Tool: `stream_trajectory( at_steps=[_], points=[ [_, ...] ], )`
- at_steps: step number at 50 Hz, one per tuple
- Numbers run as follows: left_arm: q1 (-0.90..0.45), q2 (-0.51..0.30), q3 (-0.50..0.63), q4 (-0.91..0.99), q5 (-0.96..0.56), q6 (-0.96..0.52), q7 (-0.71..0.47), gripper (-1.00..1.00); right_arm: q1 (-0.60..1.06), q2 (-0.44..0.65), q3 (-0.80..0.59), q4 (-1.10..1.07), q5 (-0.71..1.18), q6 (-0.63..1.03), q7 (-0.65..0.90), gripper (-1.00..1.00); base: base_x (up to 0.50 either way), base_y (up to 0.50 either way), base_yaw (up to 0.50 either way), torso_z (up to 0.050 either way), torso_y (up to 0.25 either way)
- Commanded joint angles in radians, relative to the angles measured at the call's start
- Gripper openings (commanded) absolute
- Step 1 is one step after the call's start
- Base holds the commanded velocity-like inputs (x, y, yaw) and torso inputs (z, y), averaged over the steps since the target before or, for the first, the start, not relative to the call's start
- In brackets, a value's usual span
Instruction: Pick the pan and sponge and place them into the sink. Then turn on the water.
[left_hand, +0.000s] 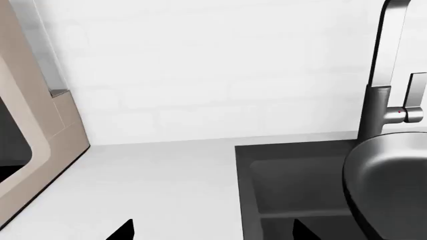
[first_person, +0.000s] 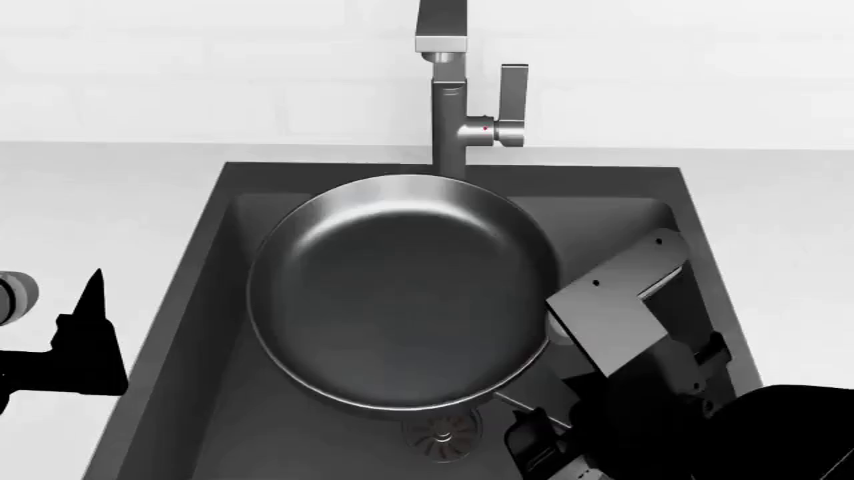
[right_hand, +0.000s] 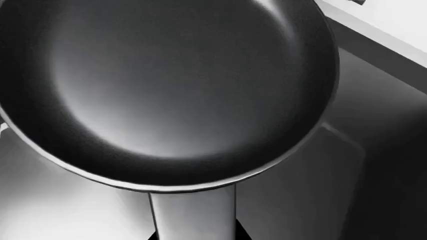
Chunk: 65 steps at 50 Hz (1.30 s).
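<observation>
Pan (first_person: 400, 290): centre of the head view, over the sink (first_person: 200, 300), handle toward lower right, clamped in the right gripper (first_person: 534, 420). Faucet (first_person: 447, 90): top centre, behind the pan. Left gripper (first_person: 80, 350): left edge, over the counter (first_person: 94, 200), jaw spread unclear.

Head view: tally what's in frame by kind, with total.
Pan: 1
Sink: 1
Faucet: 1
Drain: 1
Grippers: 2, left gripper, right gripper
Sponge: 0 visible
Total: 6
</observation>
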Motion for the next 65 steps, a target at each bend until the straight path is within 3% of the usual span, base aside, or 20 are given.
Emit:
stream_trajectory(
  at_steps=[1, 30, 65],
  points=[
    [-0.002, 0.011, -0.014, -0.007, -0.013, 0.019, 0.008, 1.0, 0.069, -0.079, -0.036, 0.094, -0.139, -0.041, -0.092, -1.0, 0.0, 0.0, 0.0, 0.0, 0.0],
    [0.021, -0.001, -0.026, -0.023, -0.022, 0.043, 0.008, 1.0, 0.084, -0.212, -0.143, 0.294, -0.256, -0.15, -0.21, -1.0, 0.0, 0.0, 0.0, 0.001, 0.002],
    [0.037, 0.024, 0.01, -0.034, -0.007, 0.067, -0.035, 1.0, 0.082, -0.56, -0.319, 1.027, -0.493, -0.504, -0.465, -1.0, 0.0, 0.0, 0.0, 0.0, 0.001]
  ],
)
